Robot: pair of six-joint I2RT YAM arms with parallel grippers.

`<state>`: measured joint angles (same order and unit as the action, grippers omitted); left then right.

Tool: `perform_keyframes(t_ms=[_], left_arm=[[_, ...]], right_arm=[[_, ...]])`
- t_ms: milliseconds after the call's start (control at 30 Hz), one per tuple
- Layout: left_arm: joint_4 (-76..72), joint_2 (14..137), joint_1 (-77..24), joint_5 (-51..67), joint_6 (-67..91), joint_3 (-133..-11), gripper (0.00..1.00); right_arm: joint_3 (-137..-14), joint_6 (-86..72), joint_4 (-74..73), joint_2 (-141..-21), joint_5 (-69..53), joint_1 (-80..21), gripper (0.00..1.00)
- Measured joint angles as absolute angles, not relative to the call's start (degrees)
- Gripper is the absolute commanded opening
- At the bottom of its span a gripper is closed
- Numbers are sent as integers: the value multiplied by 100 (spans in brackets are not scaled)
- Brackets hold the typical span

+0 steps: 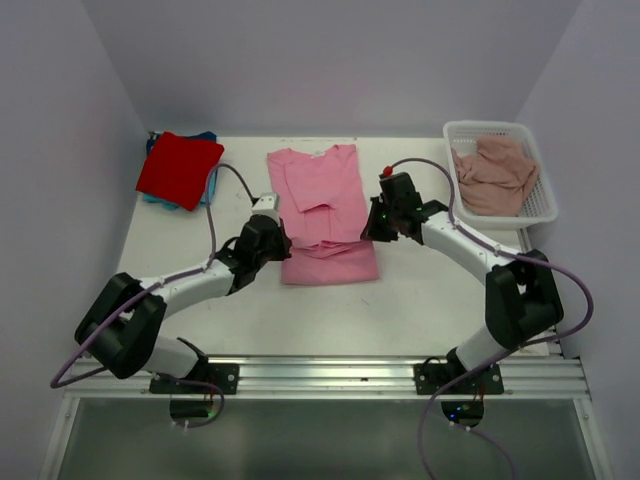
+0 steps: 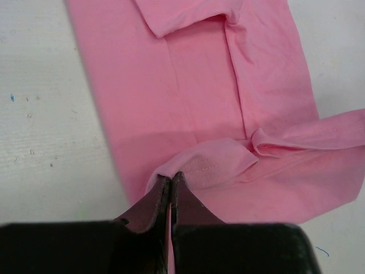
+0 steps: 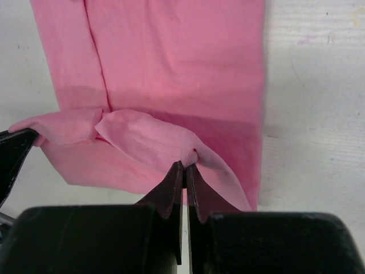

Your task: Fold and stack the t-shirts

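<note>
A bright pink cotton t-shirt [image 1: 325, 190] lies flat on the white table [image 1: 420, 290], to the left of the white plastic mesh basket [image 1: 490, 127] and a little nearer the arms than it. Its long axis runs straight away from the arms, with the collar at the far end, nearly level with the basket's back wall.

The left gripper [image 2: 171, 178] is clamped tight on a fold of the shirt's near edge on the side away from the basket. The right gripper [image 3: 183, 166] is pinched the same way on the edge facing the basket. Each arm sits at its own side of the cloth, so neither is nearer. The strip between them is raised and doubled over the body of the shirt, with a lower layer flat beneath it.

The coming move looks to turn on this: the collar lies directly ahead of both sets of fingers, along the long axis, so the pinched edge probably has to travel evenly away from the arms to land square. The surface is smooth and the cloth slack, so uneven travel would likely skew the fold.

Room is ample ahead. A dusty-pink crumpled shirt [image 1: 495, 175] fills the basket, and far to the basket's left a folded red shirt [image 1: 180, 168] rests on a teal-blue one [image 1: 207, 137]
</note>
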<state>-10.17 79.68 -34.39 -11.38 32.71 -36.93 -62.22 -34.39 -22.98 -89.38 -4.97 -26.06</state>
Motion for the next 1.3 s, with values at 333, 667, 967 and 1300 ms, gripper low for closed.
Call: perform_keyframes(t_ms=[333,667,967,1300], left_arm=[[-1199,8781,-2954,-657,3035,-4150,0],[-1135,10412,-1717,-139,3050,-6051,100],[-1308,8731,-1468,174,3057,-5546,100],[-808,8042,-1487,1553,3076,-3863,100]], right_arm=[[-7284,-3146,-2346,-9939,-353,-2390,0],[-10442,-3037,-3017,-12623,510,-2016,98],[-8366,-2928,-2617,-11161,655,-1984,99],[-6971,-2915,-2171,-9279,401,-1986,97]])
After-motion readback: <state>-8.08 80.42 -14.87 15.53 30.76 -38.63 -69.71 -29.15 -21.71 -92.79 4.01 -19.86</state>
